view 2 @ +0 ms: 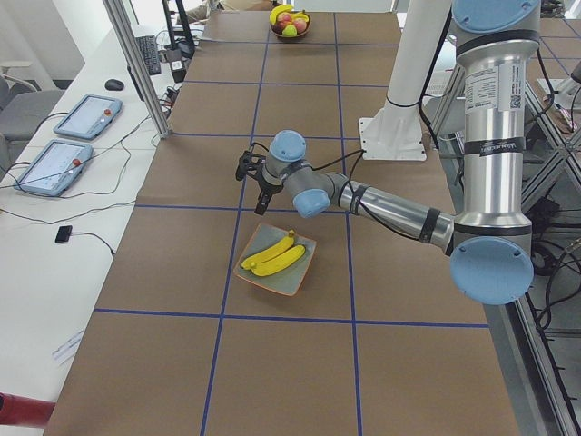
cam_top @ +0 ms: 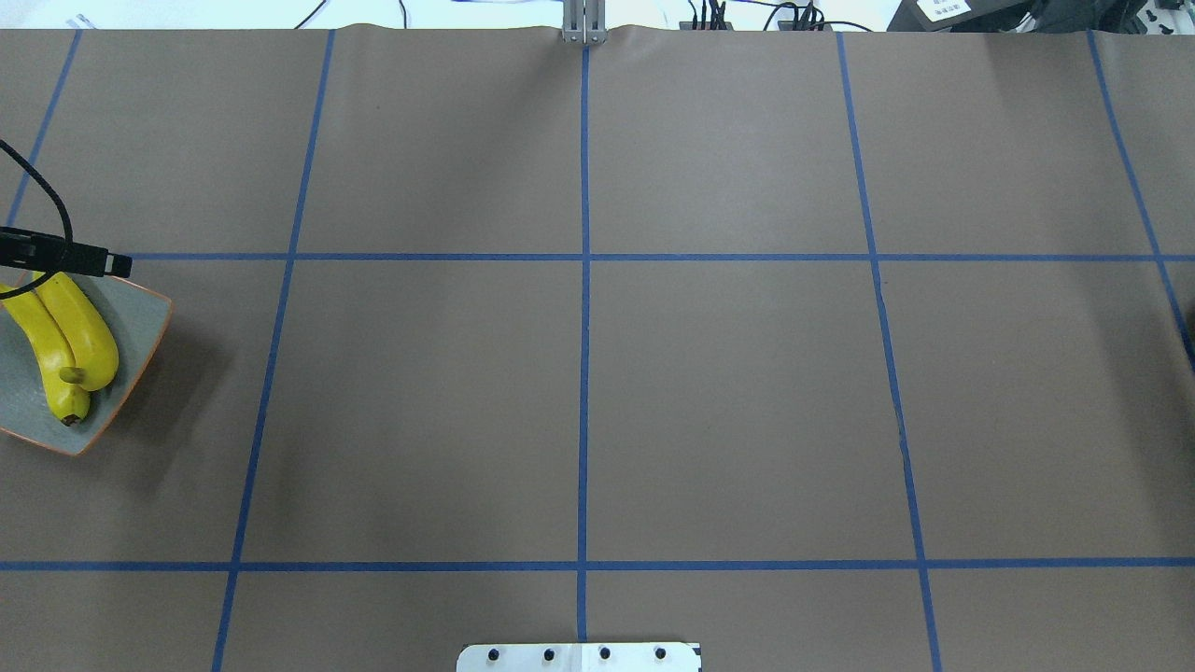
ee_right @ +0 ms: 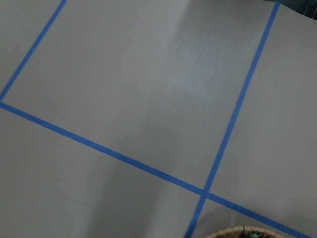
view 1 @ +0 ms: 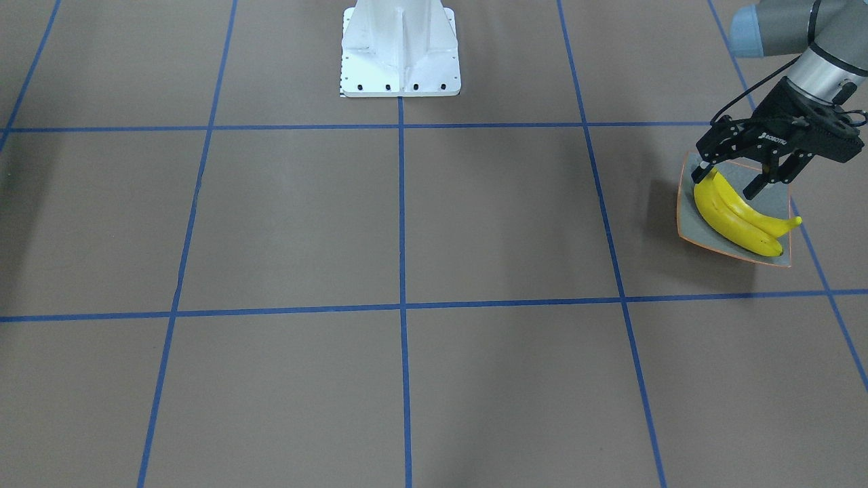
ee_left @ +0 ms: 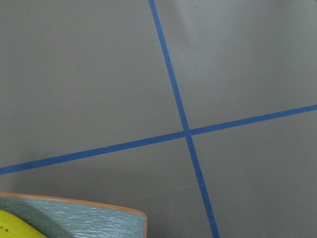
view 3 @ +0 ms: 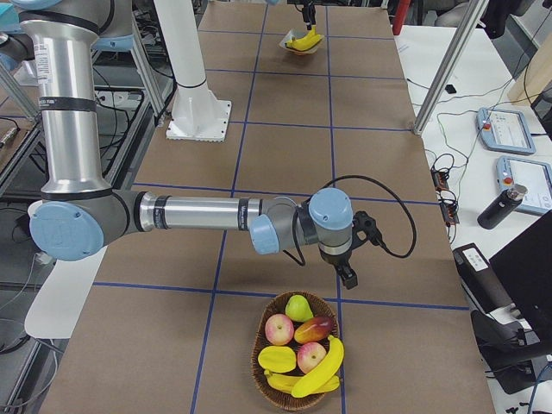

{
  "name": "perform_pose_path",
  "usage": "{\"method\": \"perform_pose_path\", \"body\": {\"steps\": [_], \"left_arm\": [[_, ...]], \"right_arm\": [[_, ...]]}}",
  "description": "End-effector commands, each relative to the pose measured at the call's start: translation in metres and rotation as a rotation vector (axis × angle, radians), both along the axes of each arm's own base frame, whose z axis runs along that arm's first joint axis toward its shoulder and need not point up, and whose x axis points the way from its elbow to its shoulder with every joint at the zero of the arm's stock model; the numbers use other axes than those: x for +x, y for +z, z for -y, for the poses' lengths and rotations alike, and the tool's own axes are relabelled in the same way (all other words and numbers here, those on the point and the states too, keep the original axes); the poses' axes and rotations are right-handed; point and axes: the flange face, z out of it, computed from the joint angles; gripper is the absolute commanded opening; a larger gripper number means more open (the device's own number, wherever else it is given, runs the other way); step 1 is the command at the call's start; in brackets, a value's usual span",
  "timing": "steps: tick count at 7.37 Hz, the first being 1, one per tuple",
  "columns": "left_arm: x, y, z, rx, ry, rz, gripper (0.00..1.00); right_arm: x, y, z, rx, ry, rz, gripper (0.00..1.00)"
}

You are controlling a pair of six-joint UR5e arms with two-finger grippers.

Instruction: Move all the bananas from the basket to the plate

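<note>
Two yellow bananas [view 1: 736,220] lie side by side on the square grey plate [view 1: 773,190] with its orange rim, at the table's end on my left. Just above the plate's back edge hangs my left gripper [view 1: 731,181], open, with nothing between its fingers. At the opposite end of the table a woven basket [view 3: 259,362] holds two more bananas [view 3: 323,366] among other fruit. My right gripper [view 3: 349,274] hovers a little short of the basket, pointing down; it shows only in the exterior right view, and it is open.
Apples, a pear and a mango fill the basket around the bananas. The white robot pedestal [view 1: 400,47] stands at the table's middle back. Blue tape lines grid the brown table [cam_top: 728,401]. Tablets and cables lie on the side bench [view 2: 64,154].
</note>
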Motion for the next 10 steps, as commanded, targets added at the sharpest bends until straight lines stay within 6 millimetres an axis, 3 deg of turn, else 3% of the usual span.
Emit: {"method": "perform_pose_path", "body": {"steps": [1, 4, 5, 7, 10], "left_arm": [[0.0, -0.003, 0.001, 0.005, -0.001, -0.003, 1.0], [0.0, -0.004, 0.001, 0.008, -0.002, -0.004, 1.0], [0.0, -0.006, 0.001, 0.012, -0.002, -0.006, 1.0], [-0.001, -0.007, 0.001, 0.015, -0.005, -0.007, 1.0], [-0.004, -0.014, -0.002, 0.027, -0.007, -0.014, 1.0]], "right_arm": [[0.053, 0.083, 0.016, 0.012, -0.079, 0.035, 1.0], [0.081, 0.169, -0.01, -0.095, -0.074, 0.117, 1.0], [0.087, 0.189, -0.005, -0.138, -0.07, 0.127, 1.0], [0.09, 0.201, 0.008, -0.173, -0.078, 0.108, 1.0], [0.089, 0.217, 0.002, -0.217, -0.092, 0.052, 0.99]]}}
